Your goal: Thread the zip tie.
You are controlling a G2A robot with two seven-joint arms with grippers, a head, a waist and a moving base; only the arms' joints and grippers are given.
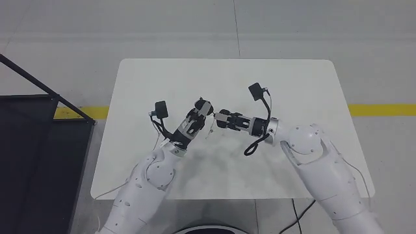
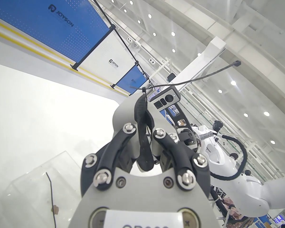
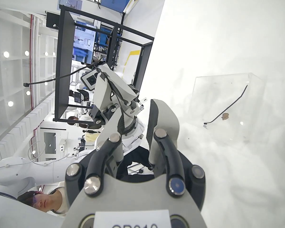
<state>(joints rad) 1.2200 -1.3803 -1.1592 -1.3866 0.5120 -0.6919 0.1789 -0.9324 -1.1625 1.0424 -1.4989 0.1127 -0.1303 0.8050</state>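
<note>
Left gripper (image 2: 143, 98) pinches the zip tie (image 2: 192, 79) near its head; right gripper (image 3: 137, 110) is partly open, empty. Tail's already through the head, I reckon. Right needs to catch the tail next.

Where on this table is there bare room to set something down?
The far strip of the table, between the hands and the far edge, is bare, as are both far corners. The middle is crowded: the left hand with the zip tie meets the right hand, by a clear box.
</note>
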